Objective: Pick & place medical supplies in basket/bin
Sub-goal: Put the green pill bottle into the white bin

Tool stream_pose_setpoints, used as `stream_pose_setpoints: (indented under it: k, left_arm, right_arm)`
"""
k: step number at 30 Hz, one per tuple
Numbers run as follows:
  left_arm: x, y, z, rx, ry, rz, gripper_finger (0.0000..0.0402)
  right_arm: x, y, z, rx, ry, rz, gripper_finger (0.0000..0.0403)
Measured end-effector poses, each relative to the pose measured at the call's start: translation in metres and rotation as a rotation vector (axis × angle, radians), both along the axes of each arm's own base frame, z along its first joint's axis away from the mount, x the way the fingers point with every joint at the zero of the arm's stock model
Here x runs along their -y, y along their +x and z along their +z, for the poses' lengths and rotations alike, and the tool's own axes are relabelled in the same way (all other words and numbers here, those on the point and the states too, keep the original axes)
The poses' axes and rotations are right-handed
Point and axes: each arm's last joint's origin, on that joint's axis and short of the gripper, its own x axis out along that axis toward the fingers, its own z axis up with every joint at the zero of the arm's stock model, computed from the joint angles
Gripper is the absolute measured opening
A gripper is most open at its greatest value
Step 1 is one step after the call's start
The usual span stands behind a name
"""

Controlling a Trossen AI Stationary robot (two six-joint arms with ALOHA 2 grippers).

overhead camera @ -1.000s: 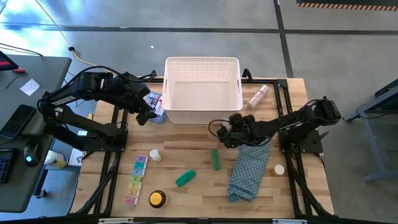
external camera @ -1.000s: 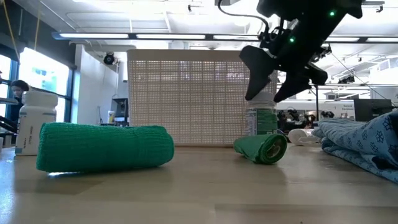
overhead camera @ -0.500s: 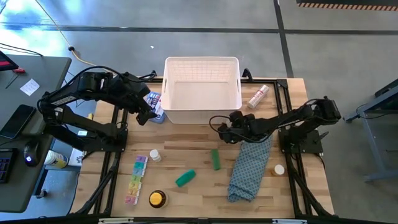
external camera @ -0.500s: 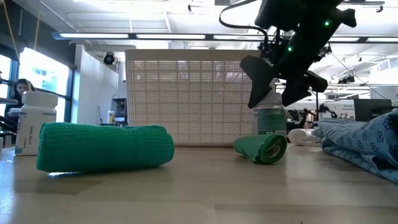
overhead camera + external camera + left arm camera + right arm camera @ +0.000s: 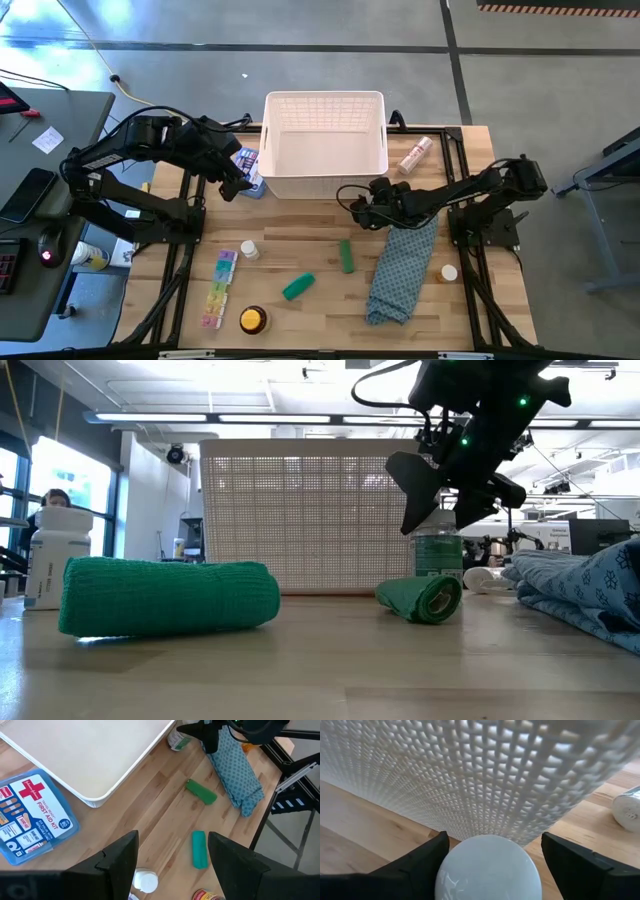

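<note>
While right gripper [image 5: 362, 212] works just before the basket [image 5: 325, 105], high view counts two green tubes [image 5: 346, 256], three bottles [image 5: 248, 250], one kit [image 5: 248, 165]. Low: target bottle upright. Left wrist: left gripper [image 5: 172, 835] released, waiting over the kit. Right wrist: fingers spread astride the cap [image 5: 487, 867]. My judgement: centre, clamp squarely, lift above rim.

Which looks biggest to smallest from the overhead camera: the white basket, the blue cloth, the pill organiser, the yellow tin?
1. white basket
2. blue cloth
3. pill organiser
4. yellow tin
</note>
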Motion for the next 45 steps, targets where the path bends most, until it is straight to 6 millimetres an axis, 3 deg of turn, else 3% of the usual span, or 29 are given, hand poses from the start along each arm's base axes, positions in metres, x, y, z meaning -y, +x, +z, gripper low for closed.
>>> stream_pose_setpoints:
  k: [6, 14, 22, 28, 37, 45]
  left_arm:
    - [0.0, 0.0, 0.0, 0.0, 0.0, 0.0, 0.0271]
    - [0.0, 0.0, 0.0, 0.002, -0.002, -0.002, 0.0271]
    - [0.0, 0.0, 0.0, 0.003, -0.003, -0.003, 0.0271]
    - [0.0, 0.001, 0.001, 0.009, -0.001, -0.003, 0.0271]
    - [0.0, 0.001, 0.0, 0.008, 0.003, 0.001, 0.0271]
    - [0.0, 0.003, 0.002, 0.031, 0.008, 0.001, 0.0271]
  right_arm:
    - [0.0, 0.0, 0.0, 0.013, 0.009, -0.01, 0.0278]
    - [0.0, 0.0, 0.0, 0.019, 0.025, -0.011, 0.0211]
    - [-0.006, 0.0, 0.002, 0.03, 0.061, 0.016, 0.0218]
    - [-0.017, -0.007, 0.014, 0.055, 0.118, 0.076, 0.0218]
    - [-0.035, -0.022, 0.048, 0.174, 0.183, 0.205, 0.021]
    - [-0.045, -0.033, 0.121, 0.63, 0.123, 0.41, 0.021]
